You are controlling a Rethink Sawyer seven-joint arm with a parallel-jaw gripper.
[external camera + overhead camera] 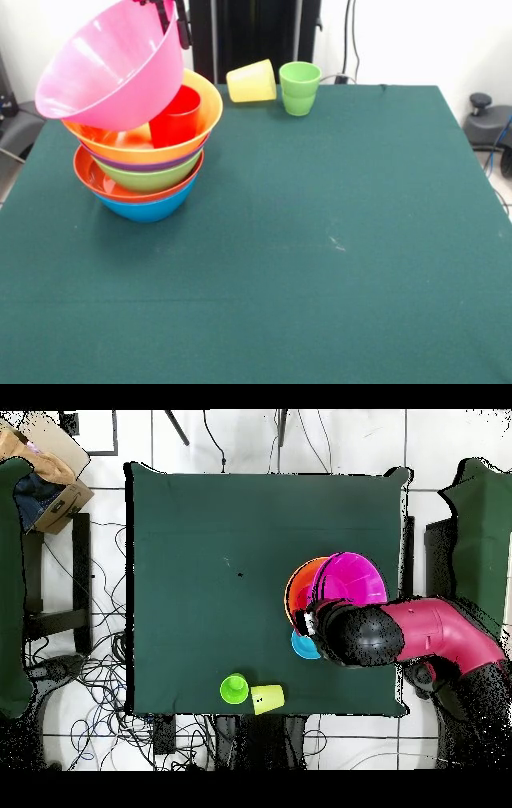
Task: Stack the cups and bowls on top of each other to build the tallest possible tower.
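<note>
The tower (144, 160) stands at the table's left in the front view: a blue bowl (148, 210) at the bottom, then red-orange (96, 182), green (152, 176), purple (164, 166) and yellow-orange (204, 100) rims. A red cup (178, 116) sits in the top bowl. My gripper (174, 20) is shut on the rim of the large pink bowl (112, 68), which hangs tilted over the tower. In the overhead view the pink bowl (350, 579) covers most of the tower. The yellow cup (251, 81) lies on its side beside the upright light green cup (300, 86). A small blue bowl does not show separately.
The green table cloth (320, 240) spreads to the right of the tower. My red arm (430, 634) reaches in over the table's right edge in the overhead view. A cardboard box (45, 469) and cables (90, 674) lie on the floor beside the table.
</note>
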